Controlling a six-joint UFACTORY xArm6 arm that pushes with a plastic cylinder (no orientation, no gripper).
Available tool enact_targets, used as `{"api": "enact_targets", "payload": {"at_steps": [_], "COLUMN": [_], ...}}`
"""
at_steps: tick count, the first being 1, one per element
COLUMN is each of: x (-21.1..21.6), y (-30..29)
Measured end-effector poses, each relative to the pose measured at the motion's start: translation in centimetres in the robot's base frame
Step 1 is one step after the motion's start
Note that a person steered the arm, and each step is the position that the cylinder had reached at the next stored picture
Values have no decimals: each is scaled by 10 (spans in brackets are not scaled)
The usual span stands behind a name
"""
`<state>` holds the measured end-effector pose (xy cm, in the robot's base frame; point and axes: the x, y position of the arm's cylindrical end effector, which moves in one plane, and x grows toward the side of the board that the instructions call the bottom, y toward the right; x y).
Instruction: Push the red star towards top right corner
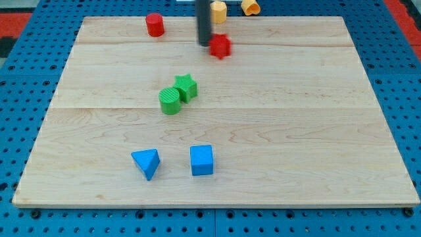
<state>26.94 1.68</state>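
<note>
No brand, label or writing is legible anywhere in the frame. The tabletop (296, 131) is made of pale wooden planks with visible grain and seams, set on a blue perforated base (20, 118). A dark, smooth rod is seen entering from the top centre; my tip (204, 44) is placed just to the left of the red star (221, 47), touching or nearly so, it cannot be told which. No gripper is fitted, so nothing is held. The red star is found near the top centre and is slightly blurred. A red cylinder (154, 24) is noted at upper left. Two yellow blocks (218, 10) (249, 6) are seen at the top edge, shapes unclear. A green star (186, 86) and ribbed green cylinder (170, 101) are touching, centre left. A blue triangle (147, 162) and blue cube (202, 160) are placed lower centre.
</note>
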Motion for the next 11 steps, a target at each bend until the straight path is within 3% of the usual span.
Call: {"api": "enact_targets", "payload": {"at_steps": [1, 2, 4, 5, 7, 9, 10, 11], "x": [0, 18, 23, -10, -15, -36, 11, 11], "y": [-46, -57, 65, 87, 56, 181, 128, -4]}}
